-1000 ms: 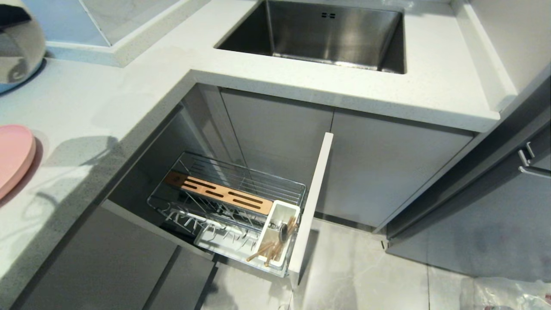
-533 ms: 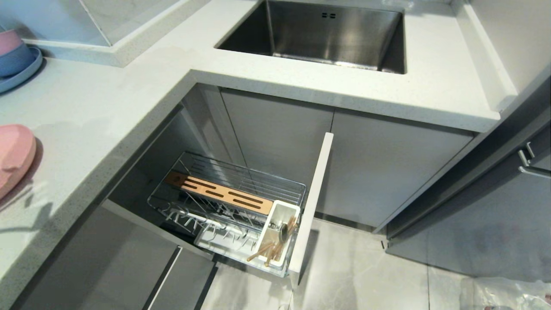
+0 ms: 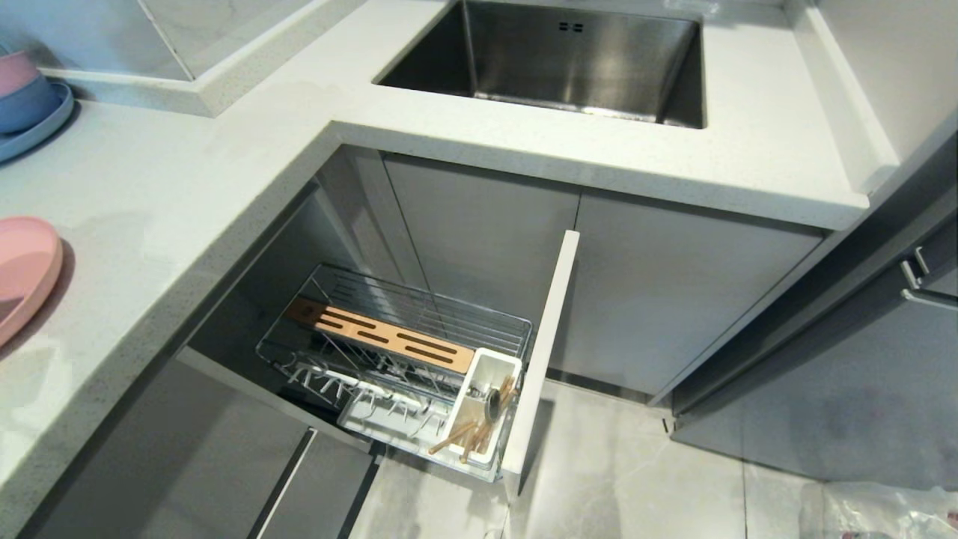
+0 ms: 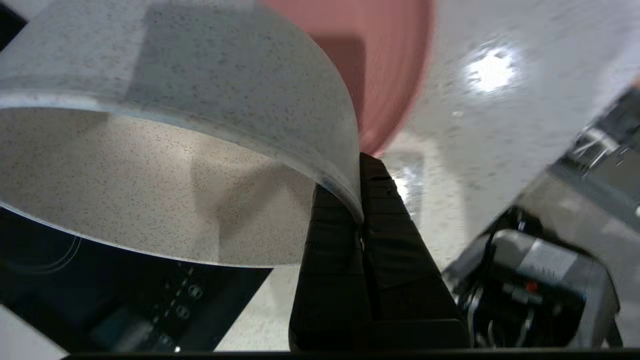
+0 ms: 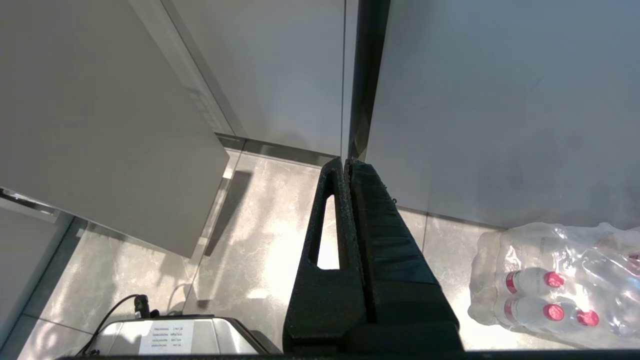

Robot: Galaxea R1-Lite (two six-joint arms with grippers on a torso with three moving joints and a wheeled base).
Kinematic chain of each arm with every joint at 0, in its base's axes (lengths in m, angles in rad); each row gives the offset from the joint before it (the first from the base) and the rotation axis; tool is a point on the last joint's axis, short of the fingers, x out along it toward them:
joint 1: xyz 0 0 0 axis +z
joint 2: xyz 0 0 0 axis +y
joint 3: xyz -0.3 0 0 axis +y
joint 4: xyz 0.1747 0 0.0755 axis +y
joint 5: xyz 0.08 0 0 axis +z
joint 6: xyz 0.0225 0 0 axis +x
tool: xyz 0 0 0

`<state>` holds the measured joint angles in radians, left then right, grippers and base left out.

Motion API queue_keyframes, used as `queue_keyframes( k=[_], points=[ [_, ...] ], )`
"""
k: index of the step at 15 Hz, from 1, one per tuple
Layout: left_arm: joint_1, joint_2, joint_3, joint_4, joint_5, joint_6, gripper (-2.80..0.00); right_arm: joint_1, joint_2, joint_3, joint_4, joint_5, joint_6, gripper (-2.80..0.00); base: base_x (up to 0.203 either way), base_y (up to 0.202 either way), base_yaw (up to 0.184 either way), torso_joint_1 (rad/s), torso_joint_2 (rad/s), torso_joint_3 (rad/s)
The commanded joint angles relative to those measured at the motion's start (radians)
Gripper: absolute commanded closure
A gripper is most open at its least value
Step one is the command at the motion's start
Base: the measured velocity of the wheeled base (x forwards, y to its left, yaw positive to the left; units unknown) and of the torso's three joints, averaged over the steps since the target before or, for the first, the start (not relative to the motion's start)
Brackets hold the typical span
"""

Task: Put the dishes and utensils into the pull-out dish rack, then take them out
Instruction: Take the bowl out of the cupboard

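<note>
Gripping the rim of a cream-white bowl (image 4: 165,165), the left hand (image 4: 361,200) has its black fingers pinched tight on the wall, above the speckled table (image 4: 475,125) and near the salmon-pink plate (image 4: 385,65), which lies at the table's left edge in the head view. Below, the pull-out dish rack (image 3: 419,307) stands drawn out of the cabinet, chopsticks (image 3: 468,434) and spoon (image 3: 494,403) leaning in its white utensil cup (image 3: 490,368). The right hand (image 5: 347,167) hangs shut and empty over the floor, beside a pack of water bottles (image 5: 555,285).
</note>
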<state>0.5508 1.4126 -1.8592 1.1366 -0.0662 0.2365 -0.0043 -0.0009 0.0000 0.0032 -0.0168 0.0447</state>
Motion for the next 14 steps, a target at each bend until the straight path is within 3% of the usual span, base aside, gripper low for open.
queue_keyframes(
  k=[1,6,13,14],
  points=[
    [0.026,0.154,-0.101,0.083,0.005,0.017,0.00,0.000,0.001,0.002,0.000,0.000,0.000,0.00,0.000,0.000,0.000,0.000,0.00,0.000],
    [0.046,0.246,-0.113,0.215,0.017,0.060,0.00,0.000,0.001,0.002,0.000,0.000,0.000,0.00,0.000,0.000,0.000,0.000,0.00,0.000],
    [0.046,0.246,-0.112,0.210,0.012,0.058,0.00,0.001,0.001,0.002,0.000,0.000,0.000,0.00,0.000,0.000,0.000,0.000,0.00,0.000],
    [0.046,0.244,-0.112,0.209,0.012,0.058,-2.80,0.000,0.001,0.002,0.000,0.000,0.000,0.00,0.000,0.000,0.000,0.000,0.00,0.000]
  ],
)
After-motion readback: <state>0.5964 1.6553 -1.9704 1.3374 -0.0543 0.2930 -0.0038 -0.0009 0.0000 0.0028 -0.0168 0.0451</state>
